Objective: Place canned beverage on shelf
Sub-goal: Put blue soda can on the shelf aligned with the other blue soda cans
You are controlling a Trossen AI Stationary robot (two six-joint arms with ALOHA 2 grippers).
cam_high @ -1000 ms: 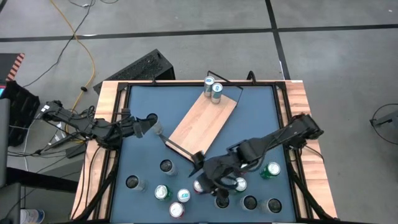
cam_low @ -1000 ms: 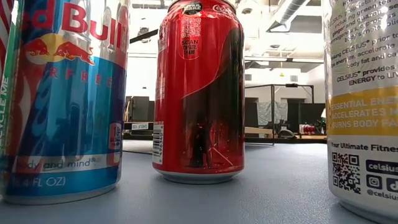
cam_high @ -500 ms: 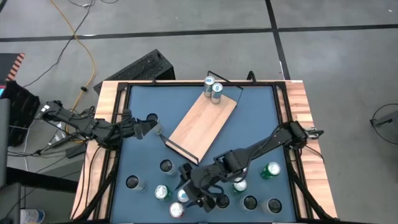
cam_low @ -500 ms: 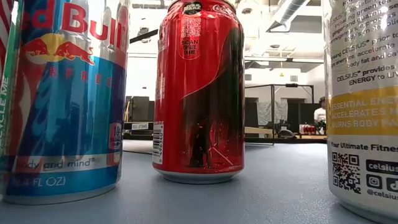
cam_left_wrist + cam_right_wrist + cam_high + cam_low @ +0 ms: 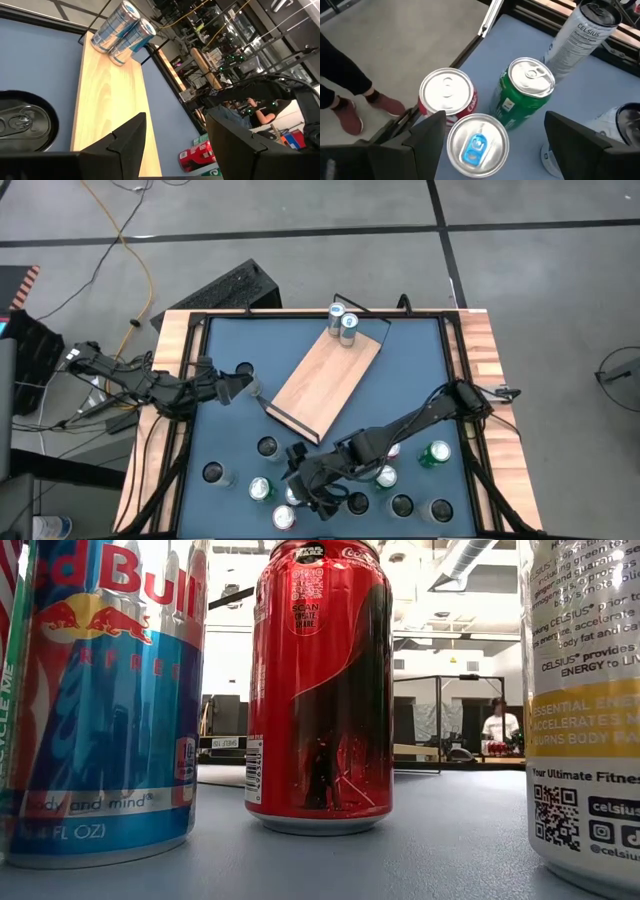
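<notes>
Light wood marks the shelf (image 5: 326, 378), a long board lying slantwise across the middle of the blue tabletop (image 5: 420, 370), its dark lip toward the near left and its wire rail at the far end. Two silver-and-blue cans (image 5: 342, 318) stand side by side on its far end, close to the tabletop's far edge; the left wrist view shows the same pair (image 5: 122, 26) on the board's far end.

The right gripper (image 5: 308, 488) hovers over the cluster of cans along the near edge, fingers spread wide and holding nothing. Its wrist camera looks down on three can tops huddled together: a blue-tabbed can (image 5: 477, 145) directly between the fingers, a red can (image 5: 446, 92) and a green can (image 5: 526, 89) just behind it. A tall white Celsius can (image 5: 580, 37) stands farther off.

The left gripper (image 5: 238, 385) waits near the left edge, beside the shelf's near end, jaws part open and empty, with a dark can top (image 5: 21, 124) just beside it.

From table height, a Red Bull can (image 5: 100, 700), a red cola can (image 5: 320, 690) and a white Celsius can (image 5: 585, 710) stand upright near the camera. A person (image 5: 495, 724) shows far off in the room.
</notes>
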